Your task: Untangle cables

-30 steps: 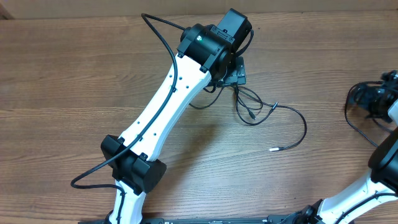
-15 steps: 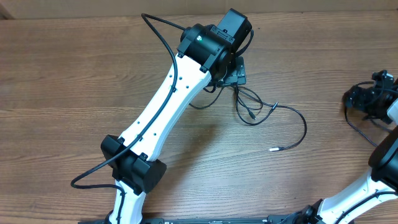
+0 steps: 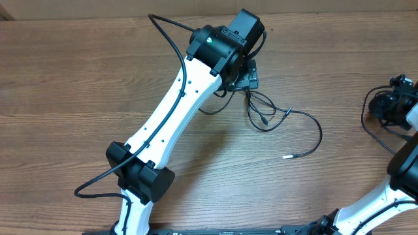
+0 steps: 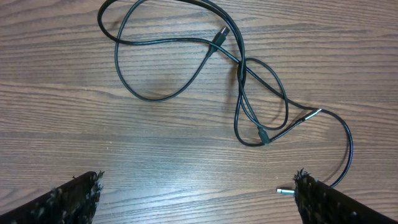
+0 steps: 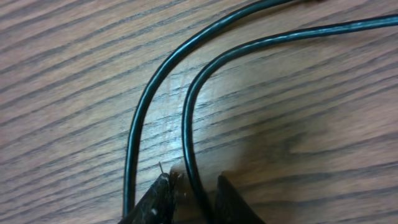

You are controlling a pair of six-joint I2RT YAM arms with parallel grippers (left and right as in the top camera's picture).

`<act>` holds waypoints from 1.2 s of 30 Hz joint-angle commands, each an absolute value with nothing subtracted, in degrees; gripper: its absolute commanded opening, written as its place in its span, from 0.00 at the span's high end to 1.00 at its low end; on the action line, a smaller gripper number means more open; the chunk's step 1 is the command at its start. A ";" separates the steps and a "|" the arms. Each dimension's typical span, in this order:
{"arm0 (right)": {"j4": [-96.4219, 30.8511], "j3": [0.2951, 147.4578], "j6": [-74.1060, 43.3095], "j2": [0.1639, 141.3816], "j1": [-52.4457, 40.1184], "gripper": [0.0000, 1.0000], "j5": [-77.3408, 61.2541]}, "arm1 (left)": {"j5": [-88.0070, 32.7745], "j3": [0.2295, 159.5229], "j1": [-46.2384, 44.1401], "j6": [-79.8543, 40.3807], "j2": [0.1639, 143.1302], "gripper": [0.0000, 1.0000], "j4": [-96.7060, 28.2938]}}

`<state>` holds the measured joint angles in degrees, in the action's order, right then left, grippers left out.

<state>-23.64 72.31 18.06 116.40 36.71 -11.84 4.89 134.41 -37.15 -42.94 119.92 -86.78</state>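
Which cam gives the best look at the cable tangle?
Left wrist. The cable tangle fills the frame, with loops, crossings and plug ends clear. Overhead shows it small, its upper part hidden under the left arm. Right wrist shows only two black strands close up.

The wooden table [image 3: 78, 72] carries a loose tangle of thin black cables [image 4: 241, 67], flat on its surface. One strand arcs right of the tangle, ending on its near side in a silver-tipped plug [image 4: 285, 191]. A separate cable loop [image 5: 185, 124] lies well right of the tangle.
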 commanded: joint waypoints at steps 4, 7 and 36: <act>-23.03 72.75 18.31 117.16 36.69 0.59 -16.05 | 4.84 134.72 -37.47 -42.87 120.66 0.01 -86.74; -23.03 72.75 18.33 117.16 36.69 0.44 -18.57 | 4.84 134.72 -37.47 -42.87 120.66 0.00 -86.74; -27.09 72.71 18.26 119.94 27.88 0.67 -3.53 | 4.84 134.72 -37.47 -42.87 120.66 0.00 -86.74</act>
